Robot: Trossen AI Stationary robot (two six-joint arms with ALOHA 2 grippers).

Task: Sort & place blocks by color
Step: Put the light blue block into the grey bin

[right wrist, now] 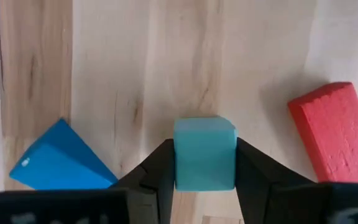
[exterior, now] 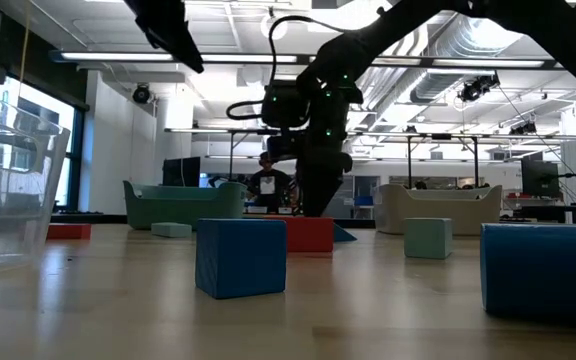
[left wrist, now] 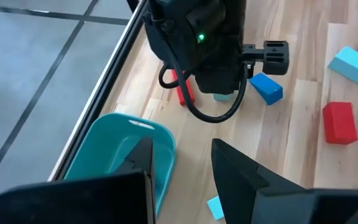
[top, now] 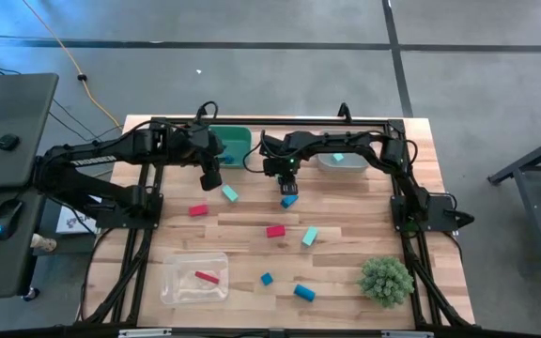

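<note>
The right pincer (right wrist: 205, 180) has its two dark fingers pressed against the sides of a small light teal cube (right wrist: 204, 153), gripping it just above the pale wooden counter (right wrist: 117, 68); a blue wedge-shaped block (right wrist: 59, 157) lies just beside it on one side and a red bar block (right wrist: 335, 132) on the other. No writing or label can be read anywhere. From above, this pincer sits over the counter's middle back, beside the left pincer (top: 210, 177), whose fingers stand partly apart with nothing between them, next to a teal plastic bin (top: 230, 144) at the back edge. A pale bin (top: 343, 161) sits further right along that edge. Loose blocks are scattered across the middle and front with open wood between them: a teal block (top: 230, 194), a red block (top: 198, 210), another red block (top: 275, 230), a teal bar (top: 310, 237), a small blue cube (top: 267, 278) and a blue bar (top: 304, 293). A clear plastic tray (top: 172, 286) near the front left holds a red piece (top: 207, 277), and a spiky green plant-like ball (top: 386, 280) stands front right. Beyond the counter lies grey floor, and a person (exterior: 268, 182) stands far off in the room.
</note>
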